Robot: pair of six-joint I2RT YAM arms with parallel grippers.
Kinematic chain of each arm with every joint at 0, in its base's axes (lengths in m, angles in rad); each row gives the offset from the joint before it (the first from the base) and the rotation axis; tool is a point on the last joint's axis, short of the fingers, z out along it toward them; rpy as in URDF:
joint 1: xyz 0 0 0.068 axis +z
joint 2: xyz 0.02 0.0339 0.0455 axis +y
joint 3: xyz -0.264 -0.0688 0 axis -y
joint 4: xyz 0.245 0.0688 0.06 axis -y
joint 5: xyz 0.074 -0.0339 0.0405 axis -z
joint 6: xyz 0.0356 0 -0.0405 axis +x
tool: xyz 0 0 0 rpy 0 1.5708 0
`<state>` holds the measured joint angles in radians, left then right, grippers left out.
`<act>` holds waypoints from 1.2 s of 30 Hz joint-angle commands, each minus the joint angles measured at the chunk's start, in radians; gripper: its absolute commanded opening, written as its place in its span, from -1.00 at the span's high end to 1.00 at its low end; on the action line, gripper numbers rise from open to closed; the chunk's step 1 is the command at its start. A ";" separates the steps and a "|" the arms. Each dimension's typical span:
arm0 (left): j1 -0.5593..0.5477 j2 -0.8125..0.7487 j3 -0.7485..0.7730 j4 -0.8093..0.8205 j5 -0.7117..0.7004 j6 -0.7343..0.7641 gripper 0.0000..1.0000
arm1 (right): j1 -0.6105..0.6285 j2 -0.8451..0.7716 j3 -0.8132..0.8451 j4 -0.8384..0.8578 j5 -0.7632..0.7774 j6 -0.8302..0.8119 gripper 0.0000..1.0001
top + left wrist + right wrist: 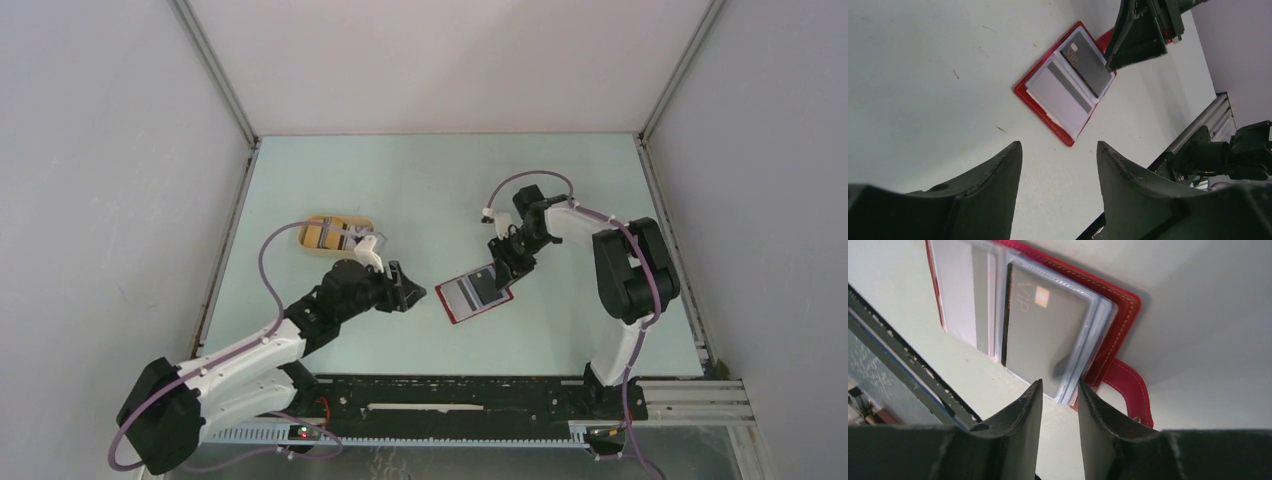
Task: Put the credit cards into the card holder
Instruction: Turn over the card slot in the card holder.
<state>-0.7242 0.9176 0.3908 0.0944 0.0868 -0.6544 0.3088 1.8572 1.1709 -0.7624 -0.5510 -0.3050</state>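
The card holder lies open on the table, just right of the top view's centre, with its red tab sticking out from one side. Two cards sit in its clear sleeves: a dark card marked VIP and, beside it, a white card with a grey stripe. The right gripper reaches in from the upper right. Its fingers stand a little apart at the dark card's edge, and whether they pinch it cannot be told. The left gripper, directly left of the holder and clear of it, is spread and empty. A golden-brown card rests in the tan tray, up and left of centre.
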 commanded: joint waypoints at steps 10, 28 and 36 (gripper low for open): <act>0.085 0.007 0.010 0.051 -0.111 0.072 -0.08 | 0.127 -0.023 0.032 -0.065 -0.131 -0.024 0.22; 0.262 0.076 0.262 -0.252 -0.439 0.418 -1.00 | 0.078 -0.281 0.058 -0.122 -0.251 -0.260 0.05; 0.327 0.180 0.314 -0.286 -0.487 0.485 -0.85 | 0.067 -0.315 0.063 -0.103 -0.259 -0.273 0.03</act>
<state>-0.4271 1.0733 0.6575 -0.1635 -0.3450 -0.2390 0.3855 1.5856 1.2060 -0.8719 -0.7731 -0.5514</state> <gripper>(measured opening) 0.952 0.481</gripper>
